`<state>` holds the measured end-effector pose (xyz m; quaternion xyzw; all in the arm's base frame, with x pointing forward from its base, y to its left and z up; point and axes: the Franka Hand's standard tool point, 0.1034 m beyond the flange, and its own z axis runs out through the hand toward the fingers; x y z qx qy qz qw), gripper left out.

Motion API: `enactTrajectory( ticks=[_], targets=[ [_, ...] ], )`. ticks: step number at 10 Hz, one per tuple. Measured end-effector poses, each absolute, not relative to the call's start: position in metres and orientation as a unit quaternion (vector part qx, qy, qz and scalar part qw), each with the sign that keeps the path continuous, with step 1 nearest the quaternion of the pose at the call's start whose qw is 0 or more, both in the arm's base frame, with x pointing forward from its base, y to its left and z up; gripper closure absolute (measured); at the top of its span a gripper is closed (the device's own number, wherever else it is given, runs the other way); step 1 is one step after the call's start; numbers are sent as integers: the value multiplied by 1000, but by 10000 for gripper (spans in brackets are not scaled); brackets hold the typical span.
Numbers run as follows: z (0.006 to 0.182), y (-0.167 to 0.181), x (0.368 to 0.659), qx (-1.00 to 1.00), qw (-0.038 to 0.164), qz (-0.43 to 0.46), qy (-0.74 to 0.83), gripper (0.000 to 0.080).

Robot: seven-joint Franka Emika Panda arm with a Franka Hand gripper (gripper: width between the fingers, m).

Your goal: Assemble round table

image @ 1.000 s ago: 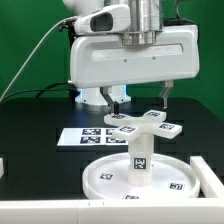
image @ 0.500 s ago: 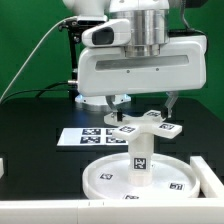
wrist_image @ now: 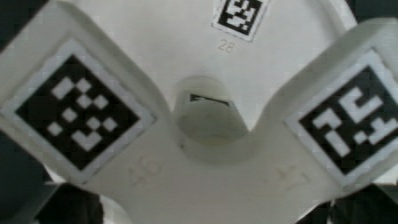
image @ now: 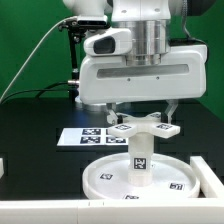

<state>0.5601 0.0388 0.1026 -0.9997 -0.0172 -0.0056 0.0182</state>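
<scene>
The round disc [image: 105,180] lies rim up on the black table near the front. The short thick leg [image: 140,158] stands upright in its middle. My gripper [image: 143,114] is open around the cross-shaped foot [image: 146,125], which sits level on the leg's top. One finger [image: 114,108] shows on each side of the foot. In the wrist view the foot [wrist_image: 214,60] fills most of the picture, with its centre boss [wrist_image: 210,122] and tagged arms. The gripper [wrist_image: 214,208] shows only as dark fingers at the foot's edges. The leg is hidden there, but part of the disc shows beyond the foot.
The marker board [image: 82,136] lies flat behind the disc at the exterior view's left. A white block [image: 208,172] stands at the exterior view's right edge. A white rail [image: 60,212] runs along the table's front edge.
The arm's wrist body has come lower over the table. The foot has turned a little on the leg.
</scene>
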Motion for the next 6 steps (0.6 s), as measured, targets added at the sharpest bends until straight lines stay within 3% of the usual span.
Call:
enactTrajectory(
  ticks=[2, 3, 6],
  targets=[
    [103, 38, 560, -1000, 18, -6, -17, 173],
    [103, 38, 560, -1000, 18, -6, -16, 358],
    [103, 38, 560, -1000, 18, -6, -4, 356]
  ],
)
